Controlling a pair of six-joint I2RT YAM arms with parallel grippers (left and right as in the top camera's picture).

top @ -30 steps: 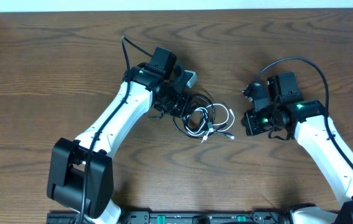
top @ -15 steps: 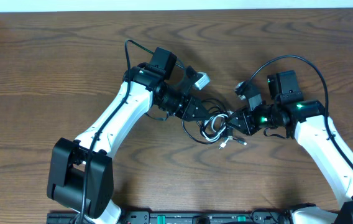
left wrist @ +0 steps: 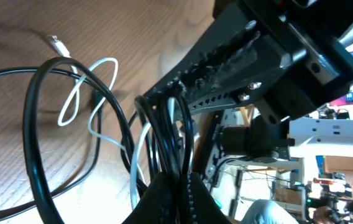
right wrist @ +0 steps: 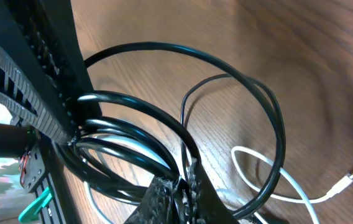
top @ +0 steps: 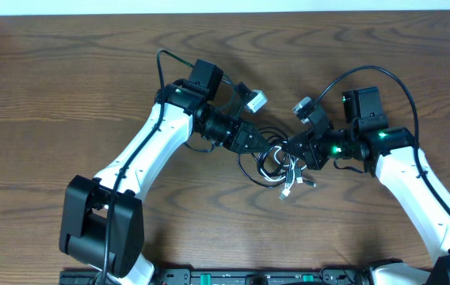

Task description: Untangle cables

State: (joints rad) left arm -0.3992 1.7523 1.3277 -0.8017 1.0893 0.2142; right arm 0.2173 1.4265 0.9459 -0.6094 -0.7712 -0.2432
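Note:
The black cable (top: 243,164) and the white cable (top: 292,184) hang tangled together from my grippers above the middle of the table. My left gripper (top: 262,143) reaches in from the left and is shut on several black loops (left wrist: 167,134). The white cable (left wrist: 96,93) loops behind them. My right gripper (top: 291,150) reaches in from the right and is shut on black strands (right wrist: 164,140) of the same bundle. A white loop (right wrist: 276,180) with its plug (right wrist: 350,177) hangs above the wood. The two grippers (left wrist: 178,199) (right wrist: 183,200) nearly touch over the tangle.
The brown wooden table (top: 66,71) stretches around the tangle. Thick black robot wires arc over each arm (top: 383,79). The right arm's fingers (left wrist: 226,68) fill the left wrist view's upper right, and the left arm's finger (right wrist: 46,74) stands at the right wrist view's left.
The right gripper has moved in onto the tangle, which the left already held, and shut on it. The cables have bunched up between them, with the white ends hanging lower.

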